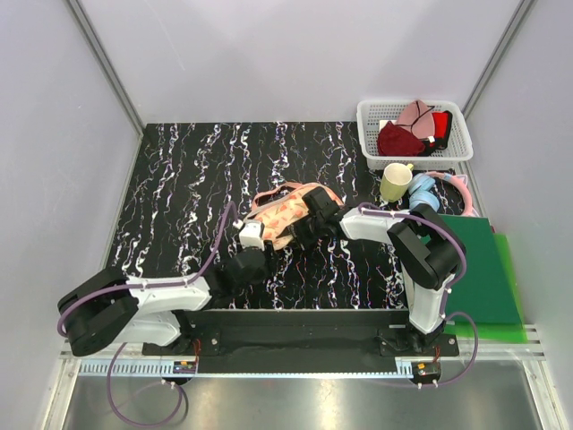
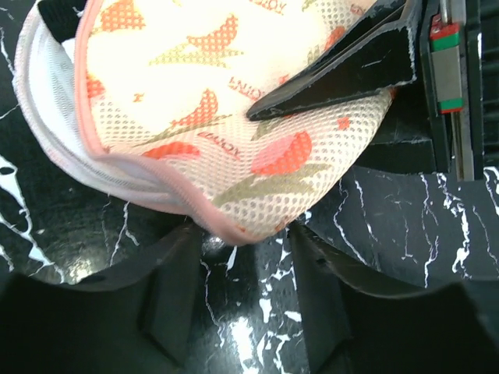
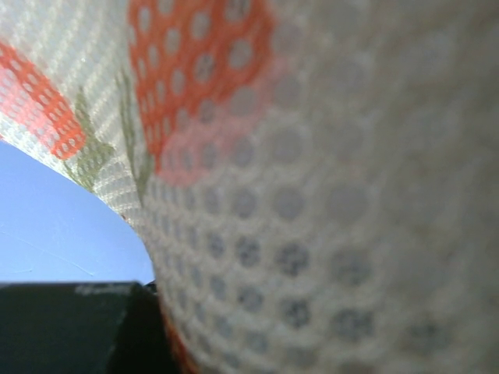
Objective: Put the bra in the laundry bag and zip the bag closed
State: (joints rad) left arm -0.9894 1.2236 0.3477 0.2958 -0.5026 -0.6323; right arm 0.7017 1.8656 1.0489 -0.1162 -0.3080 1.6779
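Observation:
The laundry bag (image 1: 288, 208), peach mesh with an orange-red print and a pink zip edge, lies mid-table. My right gripper (image 1: 311, 220) is partly open on its right side. One black finger (image 2: 335, 70) of that gripper lies across the printed top, and mesh (image 3: 312, 195) fills the right wrist view beside a dark finger (image 3: 70, 327). My left gripper (image 2: 243, 240) is open at the bag's near corner. The pink edge (image 2: 234, 227) sits just between its fingertips. A white layer (image 2: 47, 148) shows under the top half; I cannot tell what it is. The bra is in the basket.
A white plastic basket (image 1: 452, 148) at the back right holds a dark red bra (image 1: 398, 139) and a pale pink garment (image 1: 414, 114). Near it stand a yellowish cup (image 1: 395, 182), a blue object (image 1: 421, 190) and a pink ring (image 1: 455, 182). Green boards (image 1: 488, 269) lie at the right.

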